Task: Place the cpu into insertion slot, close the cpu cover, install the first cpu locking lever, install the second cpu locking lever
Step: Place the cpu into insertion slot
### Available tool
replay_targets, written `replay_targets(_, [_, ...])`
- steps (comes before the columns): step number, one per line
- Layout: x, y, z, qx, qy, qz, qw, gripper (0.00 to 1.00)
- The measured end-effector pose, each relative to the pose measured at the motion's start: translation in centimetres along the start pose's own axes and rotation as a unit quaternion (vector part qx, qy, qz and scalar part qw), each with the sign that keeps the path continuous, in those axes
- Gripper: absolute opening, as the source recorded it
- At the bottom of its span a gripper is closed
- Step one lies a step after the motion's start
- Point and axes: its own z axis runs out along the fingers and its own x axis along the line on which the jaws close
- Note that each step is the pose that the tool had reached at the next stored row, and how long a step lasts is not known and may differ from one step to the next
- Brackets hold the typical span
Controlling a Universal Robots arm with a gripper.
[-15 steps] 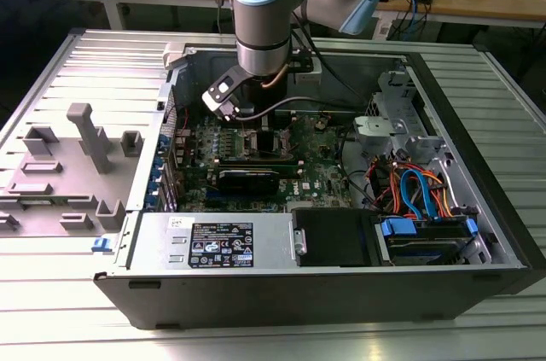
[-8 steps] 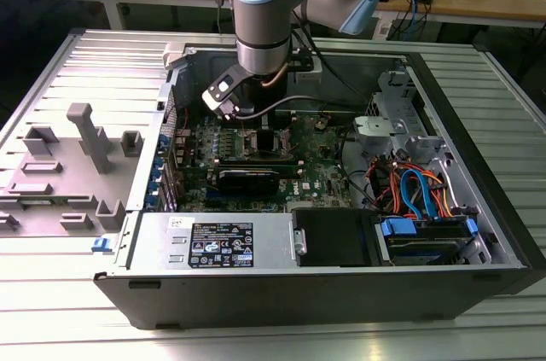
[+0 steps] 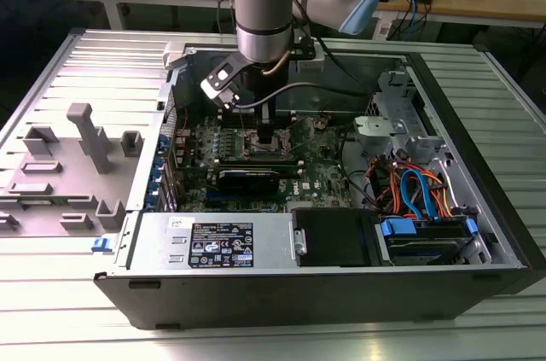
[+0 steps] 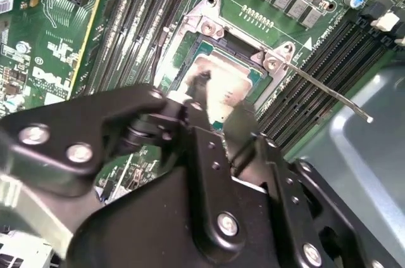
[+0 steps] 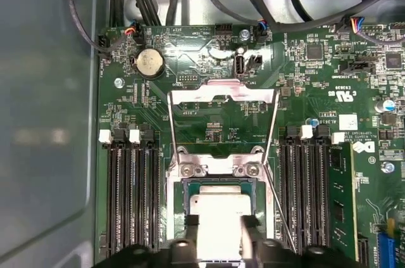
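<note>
The open case (image 3: 256, 301) takes up the middle of the exterior view. My arm (image 3: 264, 2) reaches down from the top of the frame to the board (image 3: 328, 177) at centre. In the first wrist view the cover (image 5: 221, 95) stands flipped open, clear of the slot (image 5: 185, 195). The cpu (image 5: 220, 208) is at the slot, though I can't tell if it is fully seated. The gripper (image 3: 266, 135) has its fingers (image 5: 190, 227) part open and closing just above the cpu. My worry is a tilted or misaligned chip: pressing it down could bend contacts, and gripping it askew could leave it crooked. A raised lever (image 4: 329, 93) close beside could snag a finger.
</note>
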Motion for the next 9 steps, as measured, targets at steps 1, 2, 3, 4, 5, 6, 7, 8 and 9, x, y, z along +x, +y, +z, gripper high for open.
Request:
replay_targets(1, [0.0, 0.0, -0.04, 0.0, 0.0001, 0.0, 1.0, 0.36])
replay_targets(2, [0.0, 0.0, -0.07, 0.0001, 0.0, 0.0, 1.0, 0.3])
replay_targets(3, [0.0, 0.0, -0.07, 0.0001, 0.0, 0.0, 1.0, 0.18])
replay_targets(4, [0.0, 0.0, -0.07, 0.0001, 0.0, 0.0, 1.0, 0.18])
replay_targets(5, [0.0, 0.0, -0.07, 0.0001, 0.0, 0.0, 1.0, 0.11])
replay_targets(6, [0.0, 0.0, -0.07, 0.0001, 0.0, 0.0, 1.0, 0.11])
replay_targets(7, [0.0, 0.01, -0.07, 0.0001, 0.0, 0.0, 1.0, 0.11])
replay_targets(8, [0.0, 0.01, -0.07, 0.0001, 0.0, 0.0, 1.0, 0.11])
replay_targets(9, [0.0, 0.01, -0.07, 0.0001, 0.0, 0.0, 1.0, 0.11])
